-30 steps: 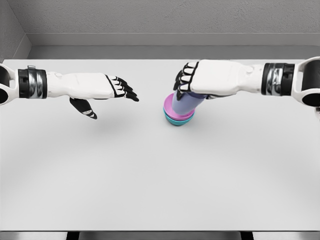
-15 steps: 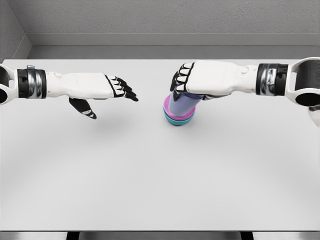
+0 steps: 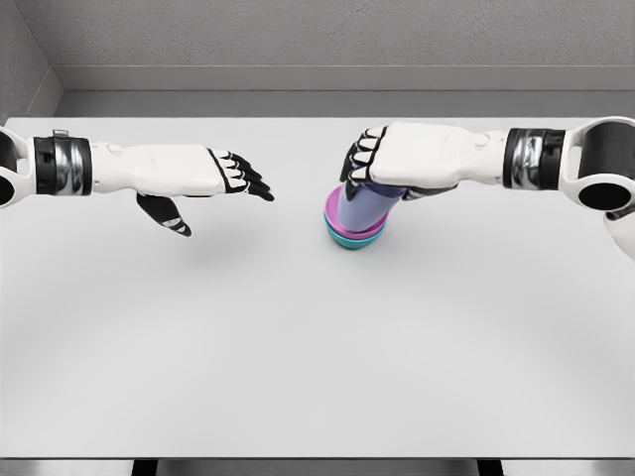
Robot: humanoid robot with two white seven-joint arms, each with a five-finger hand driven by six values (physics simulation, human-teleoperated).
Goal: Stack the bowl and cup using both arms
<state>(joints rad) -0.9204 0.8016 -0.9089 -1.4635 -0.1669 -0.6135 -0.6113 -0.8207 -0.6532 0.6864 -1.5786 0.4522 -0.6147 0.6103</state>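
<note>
cup (image 3: 365, 206) — lavender, upright with a slight tilt, seated inside the bowls | bowls (image 3: 353, 232) — magenta nested in teal, upright, directly beneath the cup, stacked under it

Broad, flat, pale grey rectangular tabletop (image 3: 298, 357) filling most of the view, lying level and showing a smooth matte surface. Soft diffuse shadows falling across the upper half of that surface. Dark narrow front edge strip (image 3: 317, 466) running along the bottom of the picture, broken by darker segments. Grey, faintly textured back wall (image 3: 327, 35) rising behind the far edge of the tabletop. Lighter grey horizontal ledge (image 3: 327, 79) running along the wall's base. Grey side wall (image 3: 20, 69) closing the upper left corner.
</note>
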